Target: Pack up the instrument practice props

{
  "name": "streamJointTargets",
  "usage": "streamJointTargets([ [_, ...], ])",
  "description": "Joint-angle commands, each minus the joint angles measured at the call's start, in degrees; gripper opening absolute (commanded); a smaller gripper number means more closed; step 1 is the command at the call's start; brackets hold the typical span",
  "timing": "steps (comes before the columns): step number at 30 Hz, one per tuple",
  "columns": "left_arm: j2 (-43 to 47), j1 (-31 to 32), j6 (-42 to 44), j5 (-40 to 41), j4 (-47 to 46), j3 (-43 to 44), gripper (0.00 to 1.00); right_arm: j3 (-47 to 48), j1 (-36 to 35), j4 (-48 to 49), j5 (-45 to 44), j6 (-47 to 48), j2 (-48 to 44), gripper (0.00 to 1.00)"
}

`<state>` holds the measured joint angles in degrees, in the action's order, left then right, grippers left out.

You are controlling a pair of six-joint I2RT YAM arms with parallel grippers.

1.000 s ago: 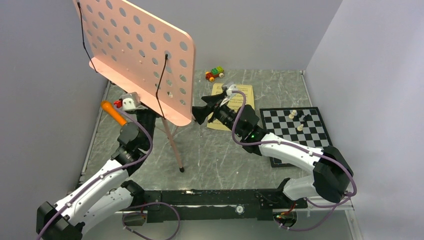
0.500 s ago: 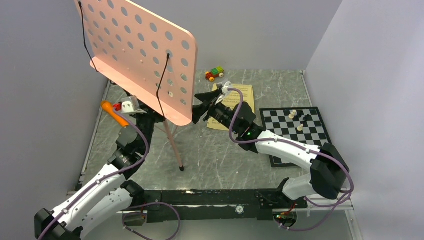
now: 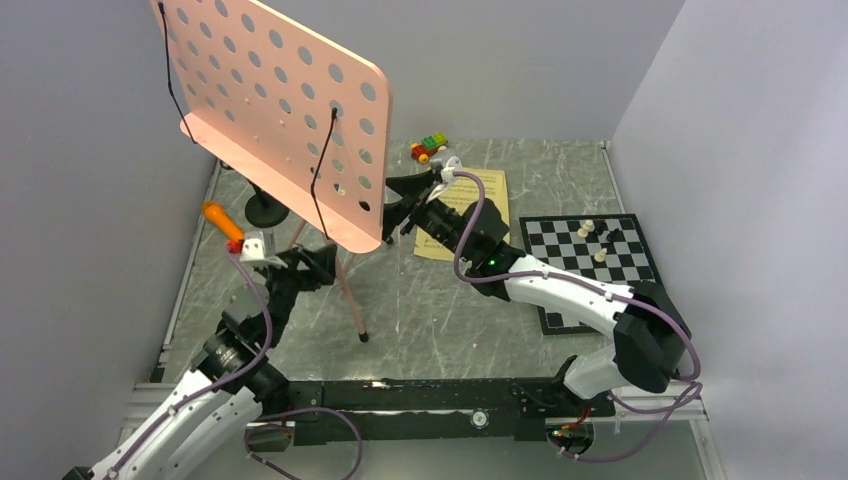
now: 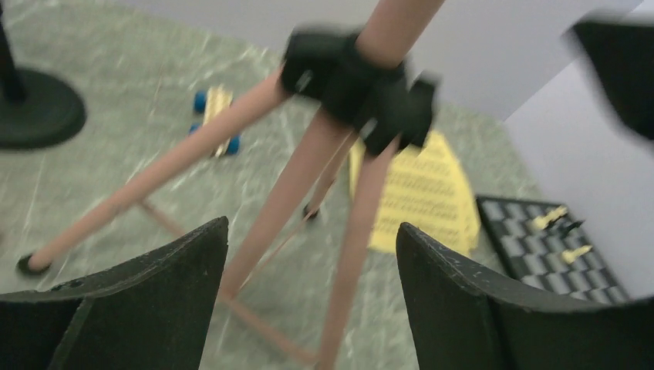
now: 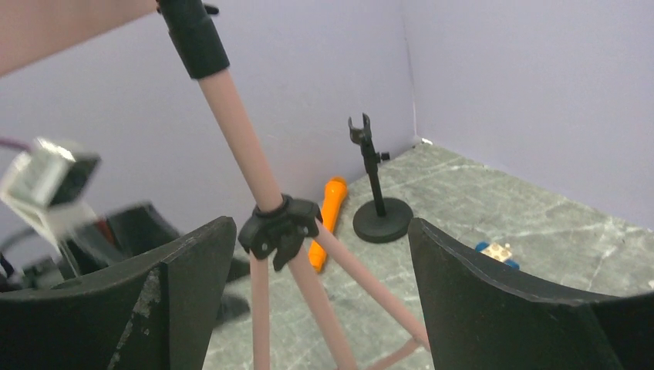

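Pink music stand (image 3: 275, 110) towers rear-left from above; we see left gripper (image 3: 320, 266) and right gripper (image 3: 393, 207) wide open, empty, flanking its legs. Left wrist: leg hub (image 4: 355, 85) ahead, untouched. Right wrist: mic stand (image 5: 380, 222), orange microphone (image 5: 330, 208) beyond, apart.

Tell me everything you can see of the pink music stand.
The pink music stand stands upright on the table, left of centre. Its tilted flat desk, seemingly painted metal, has round holes and two thin black wires across it. A pink pole meets three splayed, black-tipped pink legs at a black collar. The left gripper and right gripper, both open, face the legs without gripping them.
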<state>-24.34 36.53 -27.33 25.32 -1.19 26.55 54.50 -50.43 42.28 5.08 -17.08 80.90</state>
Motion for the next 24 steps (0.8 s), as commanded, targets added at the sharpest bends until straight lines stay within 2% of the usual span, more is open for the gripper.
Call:
streamJointTargets([
  [1,7.1,0.3,-5.6,3.6,16.5,-2.5,0.83,5.5,-1.2,6.9,1.3,0.5,2.8,0.86],
  [5,9.1,0.3,-8.6,8.4,22.2,-2.9,0.82,10.6,-4.2,6.7,-0.3,2.4,7.5,0.86],
  [11,8.1,0.3,-12.3,13.4,28.9,-1.3,0.81,15.1,-8.2,5.0,-9.6,5.6,11.3,0.86],
  [24,9.1,0.2,-12.3,15.2,29.2,-1.7,0.8,20.2,-11.8,9.6,-20.7,7.4,18.2,0.85],
])
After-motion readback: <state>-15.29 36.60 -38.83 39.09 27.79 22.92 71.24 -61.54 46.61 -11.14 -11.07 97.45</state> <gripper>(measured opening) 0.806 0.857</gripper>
